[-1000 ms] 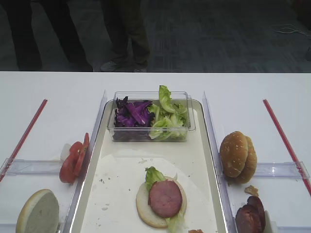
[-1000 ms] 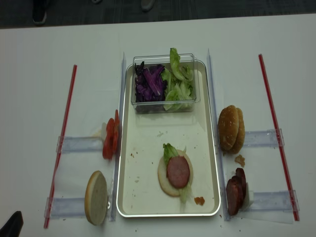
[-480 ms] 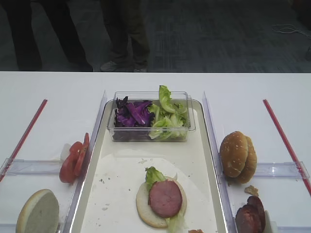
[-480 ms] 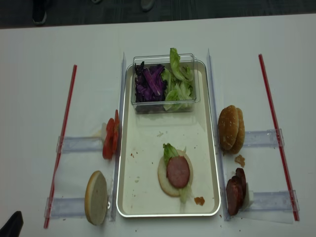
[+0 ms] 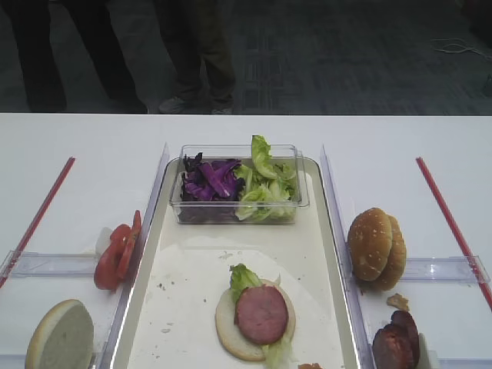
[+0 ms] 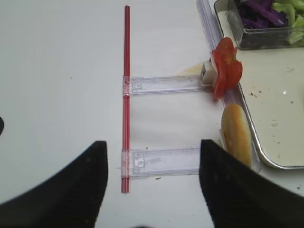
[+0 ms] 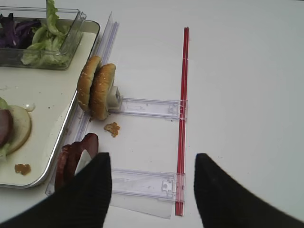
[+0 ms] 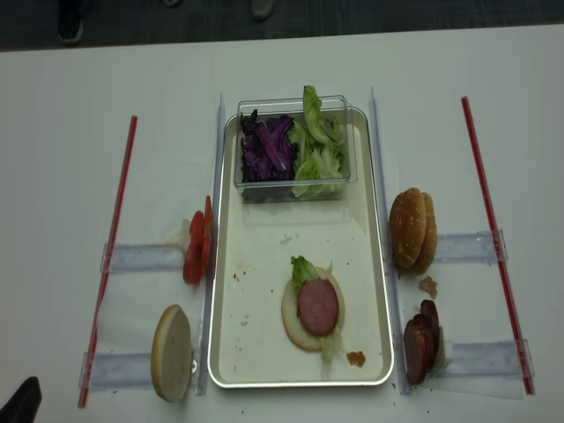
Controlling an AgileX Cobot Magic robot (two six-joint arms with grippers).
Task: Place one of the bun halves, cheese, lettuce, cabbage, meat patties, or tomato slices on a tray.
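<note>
The cream tray (image 5: pixel 192 292) holds a pale bun half (image 5: pixel 227 329) topped with lettuce (image 5: pixel 243 277) and a meat patty (image 5: pixel 261 314). Purple cabbage (image 5: pixel 210 178) and more lettuce (image 5: pixel 265 184) fill a clear tub at its far end. Tomato slices (image 6: pixel 225 71) and a pale bun half (image 6: pixel 236 133) stand left of the tray. Seeded bun halves (image 7: pixel 97 90) and meat patties (image 7: pixel 71 159) stand to its right. My right gripper (image 7: pixel 152 159) hangs open and empty above the near right holder. My left gripper (image 6: pixel 153 145) is open and empty above the near left holder.
Clear plastic holders (image 7: pixel 147 108) and red strips (image 7: pixel 182 118) lie on the white table on both sides (image 6: pixel 126 95). A crumb (image 7: pixel 112 128) lies near the seeded buns, another (image 8: pixel 355 358) on the tray's near corner. People's legs (image 5: pixel 192 54) stand beyond the far edge.
</note>
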